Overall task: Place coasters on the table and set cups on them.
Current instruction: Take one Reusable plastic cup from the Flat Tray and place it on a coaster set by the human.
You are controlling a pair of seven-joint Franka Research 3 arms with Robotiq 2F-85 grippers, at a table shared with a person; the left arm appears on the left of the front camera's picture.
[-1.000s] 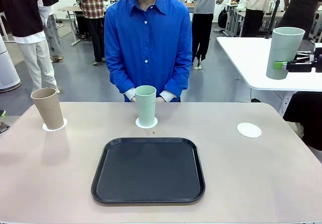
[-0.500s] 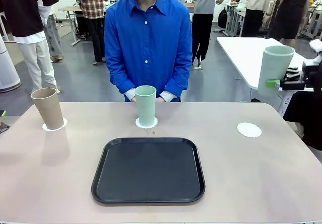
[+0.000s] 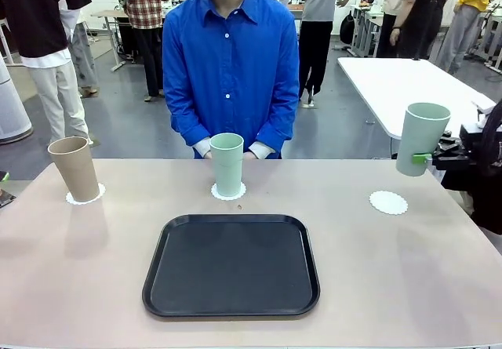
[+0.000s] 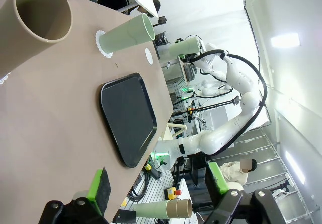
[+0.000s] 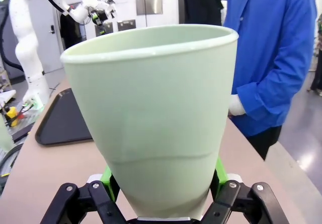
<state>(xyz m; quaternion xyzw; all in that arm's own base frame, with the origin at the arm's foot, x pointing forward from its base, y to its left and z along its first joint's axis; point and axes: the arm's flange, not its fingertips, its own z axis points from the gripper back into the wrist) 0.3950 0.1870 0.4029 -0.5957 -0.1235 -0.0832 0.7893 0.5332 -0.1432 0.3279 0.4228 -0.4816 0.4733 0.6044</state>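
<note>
Cups stand and hang in three places: the tan cup (image 3: pixel 74 168) sits on a coaster (image 3: pixel 85 198) at the left of the beige surface (image 3: pixel 408 270), leaning a little to the left; a mint cup (image 3: pixel 227 165) stands upright on a second coaster (image 3: pixel 228 192) at the far middle, just in front of the person in a blue shirt (image 3: pixel 231 67); and the other mint cup (image 3: pixel 421 139) is gripped low on its wall by the right pincer (image 3: pixel 427 159), held in the air above the right end of the surface, tilted slightly. A third coaster (image 3: pixel 389 202) lies bare on the surface below and a little to the left of that held cup, apart from it. From the right wrist camera the green pads (image 5: pixel 106 176) press both sides of the cup's narrow lower part, with the open mouth toward the top. A black tray (image 3: pixel 231 264) lies near the middle, close to the robot's edge. The left pincer (image 4: pixel 158 183) has its jaws spread wide with nothing between them, hovering off the left end of the surface near the tan cup's mouth. No brand, label or readable writing appears on the cups, coasters or tray.
</note>
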